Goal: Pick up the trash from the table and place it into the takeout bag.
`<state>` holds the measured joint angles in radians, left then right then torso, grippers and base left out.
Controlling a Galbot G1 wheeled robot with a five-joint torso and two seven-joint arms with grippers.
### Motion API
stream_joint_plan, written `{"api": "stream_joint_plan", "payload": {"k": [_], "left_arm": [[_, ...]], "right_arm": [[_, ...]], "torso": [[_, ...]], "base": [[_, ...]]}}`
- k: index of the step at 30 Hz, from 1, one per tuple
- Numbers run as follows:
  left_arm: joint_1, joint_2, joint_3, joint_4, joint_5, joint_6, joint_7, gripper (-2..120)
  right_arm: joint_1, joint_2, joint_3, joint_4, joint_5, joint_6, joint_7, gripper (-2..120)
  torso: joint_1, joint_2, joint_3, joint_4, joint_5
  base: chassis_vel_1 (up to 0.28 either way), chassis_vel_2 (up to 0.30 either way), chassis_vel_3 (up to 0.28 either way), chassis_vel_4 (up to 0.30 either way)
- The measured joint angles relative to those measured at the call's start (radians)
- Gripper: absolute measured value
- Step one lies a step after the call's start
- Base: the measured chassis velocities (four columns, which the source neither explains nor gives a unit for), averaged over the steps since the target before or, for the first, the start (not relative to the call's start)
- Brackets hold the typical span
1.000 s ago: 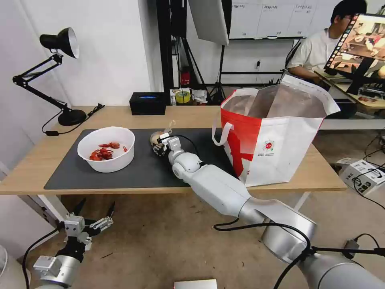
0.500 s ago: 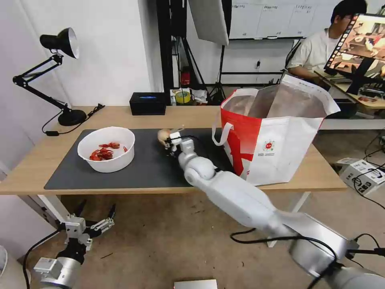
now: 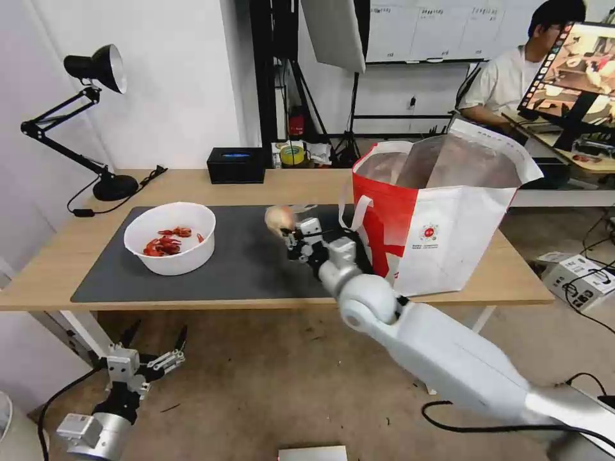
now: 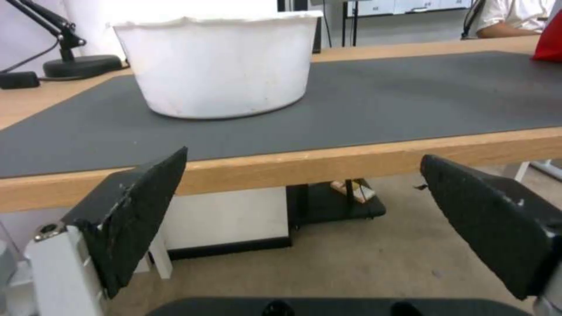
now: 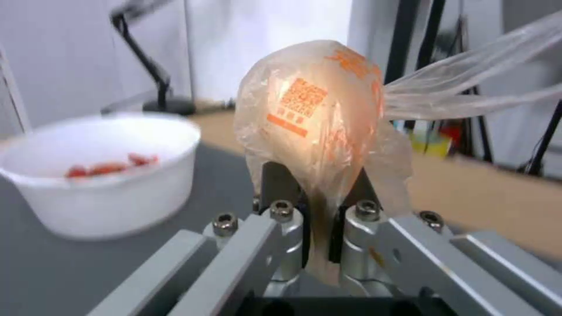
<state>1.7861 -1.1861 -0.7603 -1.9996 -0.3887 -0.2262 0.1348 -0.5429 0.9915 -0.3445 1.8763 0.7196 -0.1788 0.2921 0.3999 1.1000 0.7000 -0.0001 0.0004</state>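
- The fingers (image 5: 280,184) of the right gripper (image 3: 288,235) are pinched tight on the small knotted clear bag (image 5: 319,127), with the plastic squeezed into the narrow slit between them.
- The small knotted clear bag (image 3: 280,219) is held clear of the dark grey mat (image 3: 243,262), up in the air between the white bowl (image 3: 170,238) and the takeout bag (image 3: 442,214), nearer the takeout bag.
- In the right wrist view the bag carries orange print and a square code, a pale yellowish lump fills it, and its loose knotted tail streams away from the fingers.
- The left gripper (image 3: 148,356) hangs low in front of the table (image 3: 57,256), below the table's near edge and on the bowl's side; its two black fingers (image 4: 131,210) stand spread wide with nothing between them.
- The white bowl (image 4: 217,63) sits on the mat toward the end away from the takeout bag, with red crayfish shells (image 3: 166,242) lying in it.
- The takeout bag stands upright at the mat's other end, its mouth open and the silver lining showing, one white loop handle (image 3: 353,214) hanging on the side facing the right gripper.
- A black desk lamp (image 3: 90,115) stands on the table beyond the bowl, far from the takeout bag; a black box (image 3: 236,164) rests at the table's back edge, behind the mat.
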Motion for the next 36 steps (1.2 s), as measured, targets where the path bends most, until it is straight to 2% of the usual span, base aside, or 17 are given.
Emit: {"api": "stream_joint_plan", "payload": {"k": [8,13,15,22,26,28,31,32,35,36], "left_arm": [[0.000,0.010,0.004,-0.004,0.000,0.000,0.000,100],[-0.003,0.007,0.008,-0.004,0.001,0.001,-0.001,100],[-0.003,0.007,0.011,-0.006,0.003,0.001,-0.001,100],[-0.012,0.023,0.016,-0.005,0.002,0.005,-0.001,100],[-0.015,0.028,0.020,-0.001,0.001,0.007,-0.001,100],[-0.017,0.031,0.022,0.003,0.001,0.007,-0.001,100],[-0.021,0.035,0.024,0.009,-0.001,0.008,-0.001,100],[-0.021,0.035,0.024,0.009,-0.001,0.008,-0.001,100],[-0.025,0.041,0.024,0.011,-0.004,0.008,-0.001,100],[-0.025,0.041,0.024,0.011,-0.004,0.008,-0.001,100]], "right_arm": [[-0.058,-0.149,0.206,0.153,0.031,0.048,-0.030,3],[-0.067,-0.186,0.292,0.182,0.033,0.043,-0.025,3],[-0.077,-0.220,0.368,0.207,0.071,0.009,0.007,3],[-0.097,-0.260,0.453,0.188,0.149,-0.037,0.064,3],[-0.095,-0.258,0.462,0.169,0.181,-0.054,0.097,3],[-0.091,-0.257,0.463,0.166,0.195,-0.078,0.105,7],[-0.082,-0.258,0.463,0.168,0.221,-0.107,0.106,19],[-0.082,-0.258,0.463,0.168,0.221,-0.107,0.106,19],[-0.071,-0.260,0.458,0.169,0.226,-0.126,0.106,34],[-0.071,-0.260,0.458,0.169,0.226,-0.126,0.106,34]], "torso": [[0.000,0.000,0.000,0.0000,-0.0001],[0.000,0.000,0.000,0.0000,-0.0002],[0.000,0.000,0.000,0.0000,-0.0002],[0.000,0.000,0.000,-0.0001,-0.0002],[0.000,0.000,0.000,0.0000,-0.0003],[0.000,0.000,0.000,0.0001,-0.0003],[0.000,0.000,0.000,0.0001,-0.0004],[0.000,0.000,0.000,0.0001,-0.0004],[0.000,0.000,0.000,0.0001,-0.0005],[0.000,0.000,0.000,0.0001,-0.0005]], "base": [[0.000,0.000,0.000,0.000],[0.000,0.000,0.000,0.000],[0.000,0.000,0.000,0.000],[0.000,0.000,0.000,0.000],[0.000,0.000,0.000,0.000],[0.000,0.000,0.000,0.000],[0.000,0.000,0.000,0.000],[0.000,0.000,0.000,0.000],[0.000,0.000,0.000,0.000],[0.000,0.000,0.000,0.000]]}}
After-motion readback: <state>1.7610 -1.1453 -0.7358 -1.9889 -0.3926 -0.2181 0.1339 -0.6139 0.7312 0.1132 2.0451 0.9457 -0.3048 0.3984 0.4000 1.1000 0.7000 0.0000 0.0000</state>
